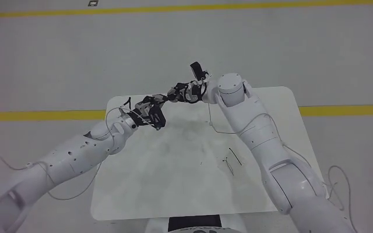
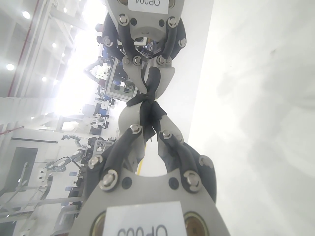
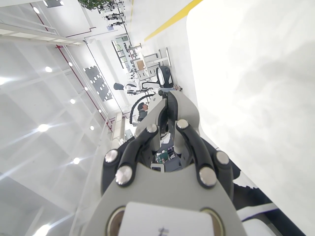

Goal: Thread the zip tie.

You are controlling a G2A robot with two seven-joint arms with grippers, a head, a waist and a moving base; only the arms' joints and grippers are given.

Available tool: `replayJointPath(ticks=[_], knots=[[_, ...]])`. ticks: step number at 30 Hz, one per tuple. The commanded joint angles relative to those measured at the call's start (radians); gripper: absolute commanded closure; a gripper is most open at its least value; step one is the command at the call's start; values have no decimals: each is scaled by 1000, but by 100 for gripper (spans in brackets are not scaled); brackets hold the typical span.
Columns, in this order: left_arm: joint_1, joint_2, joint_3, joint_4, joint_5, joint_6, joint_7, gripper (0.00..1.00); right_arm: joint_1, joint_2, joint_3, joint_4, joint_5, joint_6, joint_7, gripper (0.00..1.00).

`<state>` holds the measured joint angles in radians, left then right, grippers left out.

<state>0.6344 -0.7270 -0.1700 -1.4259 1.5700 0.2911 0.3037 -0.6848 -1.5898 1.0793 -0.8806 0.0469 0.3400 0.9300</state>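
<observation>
My two grippers meet tip to tip in the air above the far part of the white table (image 1: 175, 192). In the left wrist view, the black zip tie (image 2: 147, 114) runs between both pairs of fingers, and their dark pads mostly hide it where the tips meet. My left gripper (image 2: 147, 106) is shut. My right gripper (image 2: 150, 90) faces it and is shut. From above, the left gripper (image 1: 157, 106) and right gripper (image 1: 173, 95) almost touch. The right gripper (image 3: 169, 104) has its fingers pressed close together.
Two or three loose black zip ties (image 1: 233, 160) lie on the table, right of the middle. A thin white cable (image 1: 213, 125) hangs from the right arm down to the tabletop. A yellow floor line (image 1: 326, 109) passes behind the table.
</observation>
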Motion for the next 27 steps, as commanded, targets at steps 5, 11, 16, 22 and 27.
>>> replayJointPath(ticks=[5,11,16,22,27], knots=[[8,0,0,-5,0,8,5,100,-1,7,-6,-6,-6,0,-9,0],[34,0,-21,-10,-32,-4,40,100,-3,14,-8,-10,-17,0,-19,0],[60,6,-74,22,-172,-98,154,100,-13,29,10,-28,-39,0,-34,0],[89,10,-129,76,-280,-201,292,100,-38,50,44,-53,-55,0,-42,0],[100,9,-157,107,-281,-267,330,100,-42,55,49,-54,-62,0,-41,0]])
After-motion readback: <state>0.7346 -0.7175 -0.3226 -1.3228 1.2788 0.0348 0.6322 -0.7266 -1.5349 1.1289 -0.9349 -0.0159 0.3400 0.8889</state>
